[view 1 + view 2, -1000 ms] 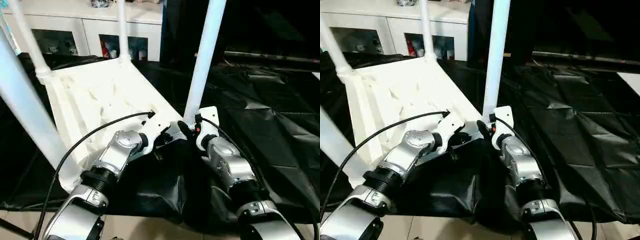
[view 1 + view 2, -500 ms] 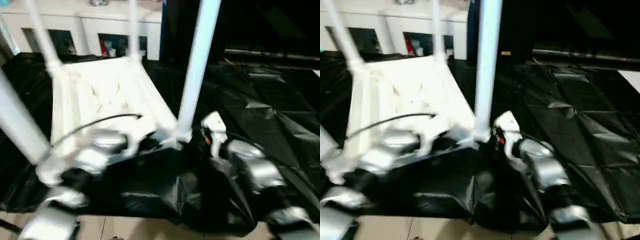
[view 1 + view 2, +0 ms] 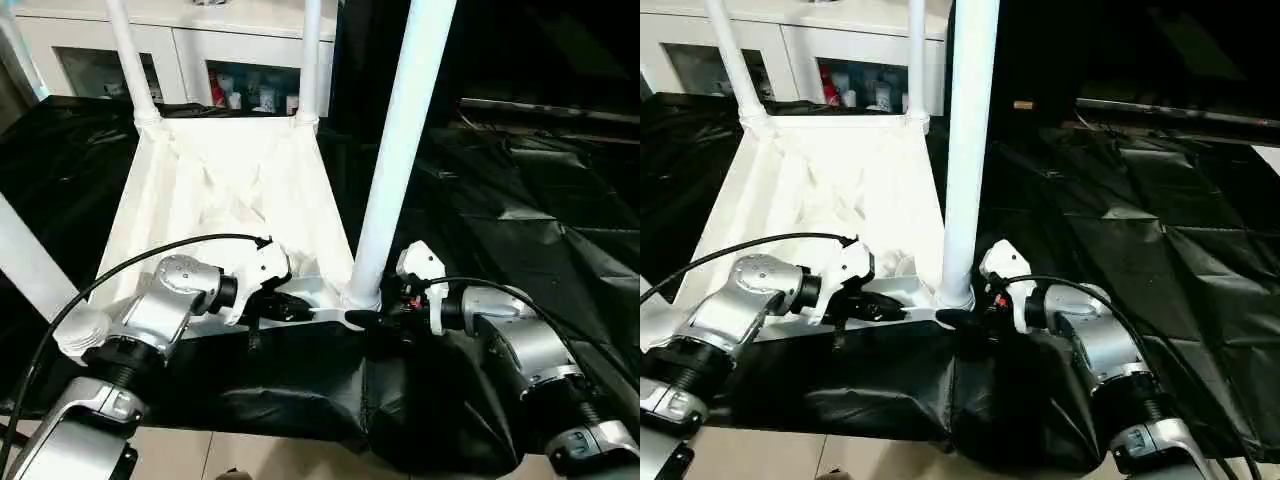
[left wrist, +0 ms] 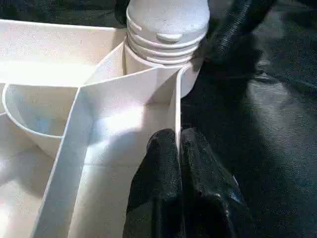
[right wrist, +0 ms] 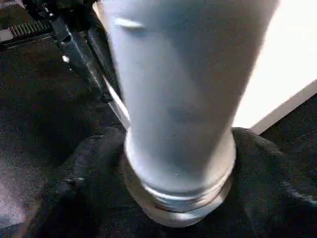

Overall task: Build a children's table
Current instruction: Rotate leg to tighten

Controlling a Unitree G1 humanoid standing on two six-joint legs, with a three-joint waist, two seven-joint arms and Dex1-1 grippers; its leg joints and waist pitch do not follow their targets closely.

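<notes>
The children's table lies upside down on a black sheet, its white ribbed tabletop (image 3: 230,190) facing up. Legs stand in its corners: two far ones (image 3: 130,70) (image 3: 308,60), a near left one (image 3: 30,260) and a near right one (image 3: 400,150). My left gripper (image 3: 300,308) is shut on the tabletop's thin rim wall (image 4: 177,114), close to the near right corner socket. My right gripper (image 3: 368,318) reaches in from the right, its black fingers closed around the base of the near right leg (image 5: 178,124).
A white cabinet with glass doors (image 3: 200,50) stands behind the table. The black sheet (image 3: 540,200) spreads to the right and bunches up under my forearms. Pale floor (image 3: 250,455) shows at the sheet's front edge.
The view has shifted. The tabletop now lies squarer to me than a second ago. Both grippers are still at its near right corner, the right forearm lying lower and more from the side.
</notes>
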